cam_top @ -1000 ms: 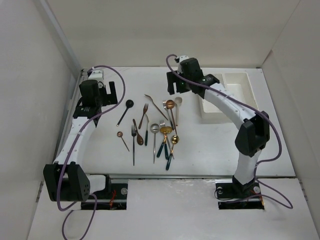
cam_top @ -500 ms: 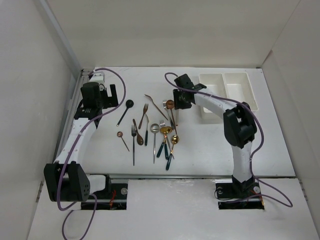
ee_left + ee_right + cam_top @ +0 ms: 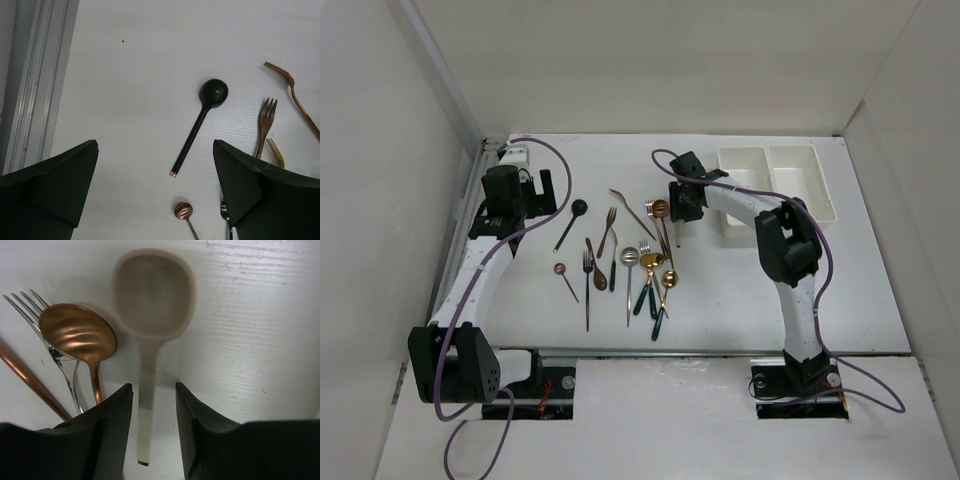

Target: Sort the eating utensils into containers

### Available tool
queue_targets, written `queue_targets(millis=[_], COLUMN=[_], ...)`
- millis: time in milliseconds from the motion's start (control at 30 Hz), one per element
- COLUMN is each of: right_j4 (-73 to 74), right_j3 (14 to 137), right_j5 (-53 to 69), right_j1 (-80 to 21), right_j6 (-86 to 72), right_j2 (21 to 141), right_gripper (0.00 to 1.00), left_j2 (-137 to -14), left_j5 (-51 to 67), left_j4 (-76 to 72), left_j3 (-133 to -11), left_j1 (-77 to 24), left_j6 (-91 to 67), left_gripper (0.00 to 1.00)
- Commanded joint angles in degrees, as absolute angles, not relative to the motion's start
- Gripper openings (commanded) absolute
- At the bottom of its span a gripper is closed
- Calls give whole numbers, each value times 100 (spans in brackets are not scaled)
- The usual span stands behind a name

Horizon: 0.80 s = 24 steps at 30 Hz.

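Several spoons and forks (image 3: pixel 640 262) lie loose in the middle of the table. My right gripper (image 3: pixel 677 210) is low over the pile's far right end. In the right wrist view it (image 3: pixel 153 390) is open, its fingers either side of the handle of a cream spoon (image 3: pixel 152 295), not touching it. A copper spoon (image 3: pixel 77 335) and a silver fork (image 3: pixel 30 310) lie just left. My left gripper (image 3: pixel 543 190) hovers open and empty (image 3: pixel 155 150) above a black spoon (image 3: pixel 212 93). The two-compartment white tray (image 3: pixel 767 152) stands at the back right; both compartments look empty.
A small copper spoon (image 3: pixel 182 210), a brown fork (image 3: pixel 266 112) and a copper fork (image 3: pixel 285 80) lie near the black spoon. A metal rail (image 3: pixel 35 85) runs along the table's left edge. White walls enclose the table on three sides.
My right gripper has moved from beside the tray down onto the cream spoon at the pile's far end. The left arm has not moved.
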<state>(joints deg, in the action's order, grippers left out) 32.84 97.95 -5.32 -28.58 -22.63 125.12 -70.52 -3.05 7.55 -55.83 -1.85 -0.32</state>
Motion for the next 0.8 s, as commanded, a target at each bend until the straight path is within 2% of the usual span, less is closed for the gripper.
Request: queue_targets(millis=[0, 33, 100, 133, 167, 200, 233, 367, 400, 500, 667, 767], right_j4=[3085, 3085, 3085, 3085, 3085, 3085, 3085, 3076, 3337, 3498, 3129, 3277], right_j3=[10028, 10028, 10028, 10081, 10081, 10081, 10081, 10466, 10885, 11407, 11180, 10855], right_j5=[-518, -519, -580, -580, -580, -580, -632, -284, -281, -657, -677, -18], right_j1=[-2865, -2865, -2813, -2760, -2760, -2760, -2760, -2760, -2760, -2760, -2234, -1434], right_j6=[-2215, -2215, -2215, -2215, -2215, -2154, -2101, -1434, -1311, -889, -27, 114], right_j2=[12542, 12542, 12664, 12665, 12735, 12735, 12735, 12735, 12666, 12140, 10656, 10494], right_gripper=[45, 45, 36, 29, 11, 3, 0, 0, 0, 0, 0, 0], left_j2=[-6847, -6847, -6847, -6847, -6847, -6847, -6847, -6847, -6847, -6847, -6899, -7031], left_j5=[-386, -387, -387, -439, -439, -439, -439, -439, -439, -194, 368, 588], left_j4=[598, 598, 545, 545, 545, 545, 545, 493, 440, 299, 325, 413], left_j3=[-5607, -5607, -5607, -5607, -5607, -5607, -5607, -5607, -5547, -5441, -5598, -5722], left_j1=[-185, -185, -185, -185, -185, -185, -185, -185, -185, -185, -185, -185], left_j6=[-97, -97, -97, -97, -97, -44, -44, -44, -44, 87, 666, 721], left_gripper=[100, 100, 100, 100, 100, 100, 100, 100, 100, 100, 100, 100])
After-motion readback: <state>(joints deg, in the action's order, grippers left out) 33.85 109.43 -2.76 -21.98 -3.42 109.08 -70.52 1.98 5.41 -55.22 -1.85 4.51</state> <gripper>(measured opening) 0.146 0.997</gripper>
